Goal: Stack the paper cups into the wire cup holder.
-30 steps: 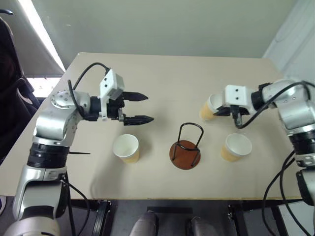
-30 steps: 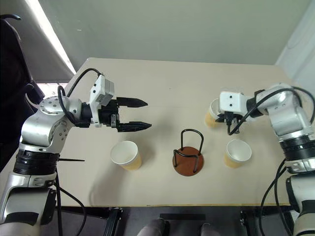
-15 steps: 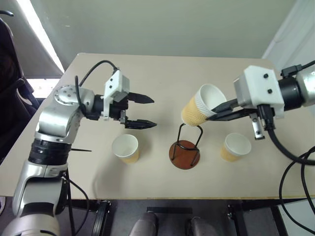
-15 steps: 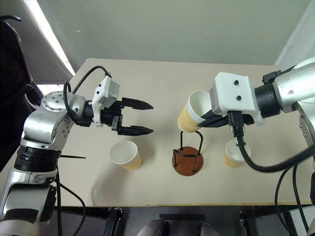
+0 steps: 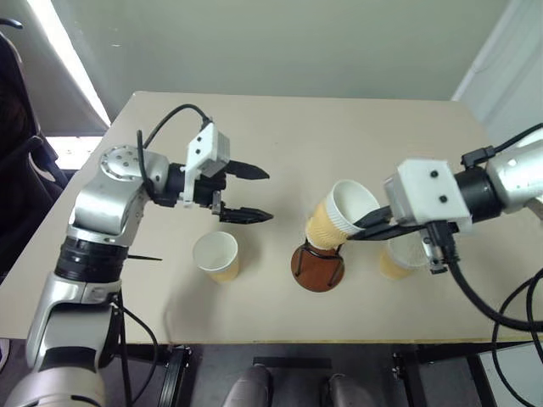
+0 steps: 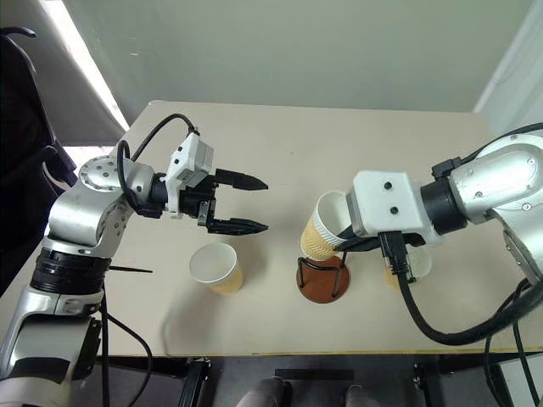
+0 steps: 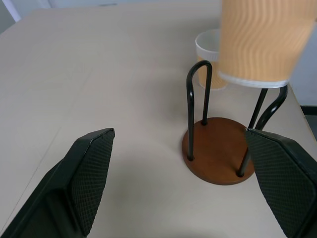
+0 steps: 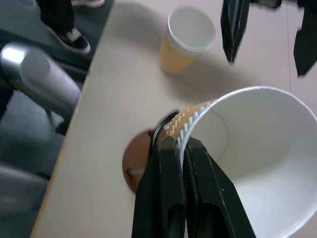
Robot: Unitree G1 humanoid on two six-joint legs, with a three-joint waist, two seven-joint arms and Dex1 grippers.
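Observation:
My right gripper (image 5: pixel 363 227) is shut on the rim of one paper cup (image 5: pixel 339 219), pinching its wall between the fingers (image 8: pixel 171 198). That cup hangs tilted just above the black loops of the wire cup holder (image 5: pixel 316 268), whose round brown base rests on the table; the cup's bottom hovers over it (image 7: pixel 260 42). A second paper cup (image 5: pixel 216 256) stands upright left of the holder. A third paper cup (image 5: pixel 397 263) stands right of it, partly hidden behind my right gripper. My left gripper (image 5: pixel 268 197) floats open and empty above the table, left of the holder, pointing toward it.
The beige table (image 5: pixel 280 127) has bare surface at the back and on the left. Its front edge (image 5: pixel 254 341) runs close below the cups and holder. A dark chair (image 5: pixel 17 153) stands off the table's left side.
My right gripper has carried the cup from the far right of the table up and left, bringing it over the holder. The left gripper has stayed about where it was, open.

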